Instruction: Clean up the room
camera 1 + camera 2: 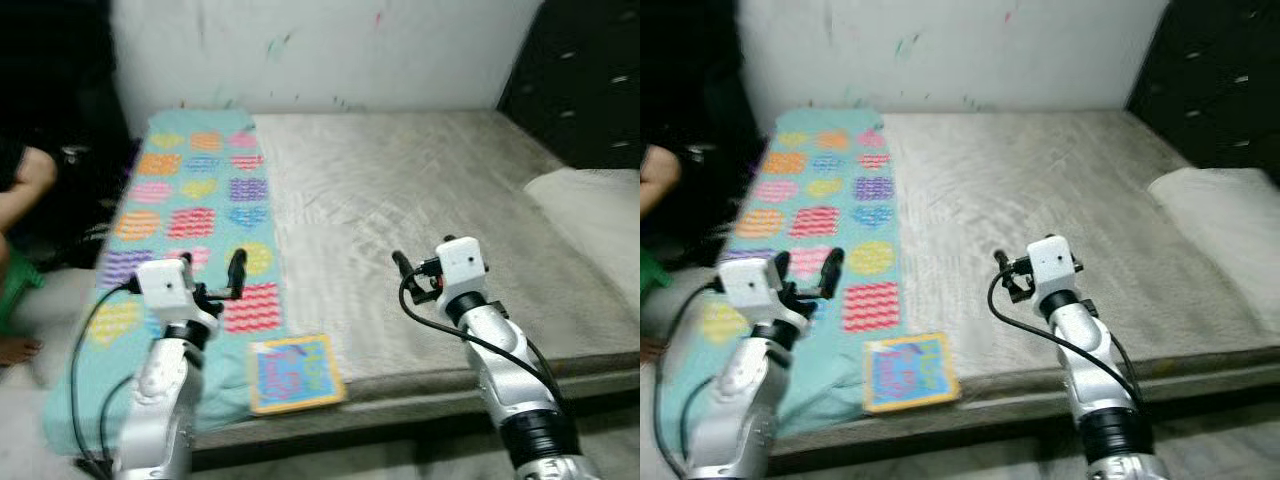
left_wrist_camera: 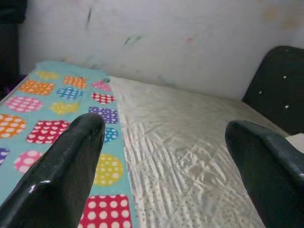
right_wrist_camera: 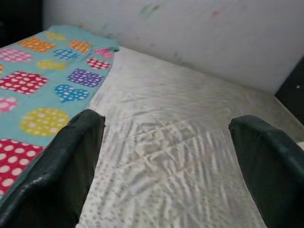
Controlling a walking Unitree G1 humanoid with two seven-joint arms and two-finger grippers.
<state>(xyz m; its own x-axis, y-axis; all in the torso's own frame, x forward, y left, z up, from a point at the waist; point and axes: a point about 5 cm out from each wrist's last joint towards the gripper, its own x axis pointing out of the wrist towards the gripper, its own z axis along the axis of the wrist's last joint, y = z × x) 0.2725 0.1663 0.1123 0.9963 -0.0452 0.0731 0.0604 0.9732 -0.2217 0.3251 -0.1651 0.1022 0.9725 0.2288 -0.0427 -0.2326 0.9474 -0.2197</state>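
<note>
- Bed [image 1: 430, 190]: wide mattress under a pale grey-beige quilted cover, its surface creased and stitched in a diamond pattern; the far edge meets a white wall [image 1: 330, 50] marked with faint coloured scribbles.
- Blanket [image 1: 190, 215]: teal fabric strip laid along the bed's left edge from the far left corner to the front edge, printed with dotted patches in heart, round and square shapes in orange, pink, red, purple, yellow and blue.
- Book [image 1: 295, 372]: flat, square, yellow-bordered with a blue cover and bright lettering, lying at the bed's front edge, half on the blanket and half on the quilted cover.
- Pillow [image 1: 590, 215]: soft white mass at the bed's right edge.
- Dark furniture [image 1: 585, 70]: black panel with small pale studs, past the bed's far right corner.
- Left gripper [image 2: 166, 137]: glossy black rounded fingers spread wide, empty, held above the blanket near the front edge; silver arm with a white wrist block and black cable.
- Right gripper [image 3: 166, 142]: matte black fingers parted wide, empty, held above the quilted cover near the middle of the front edge, right of the book.
- Person [image 1: 25, 180]: a bent limb and a foot beside a green object, left of the bed.
</note>
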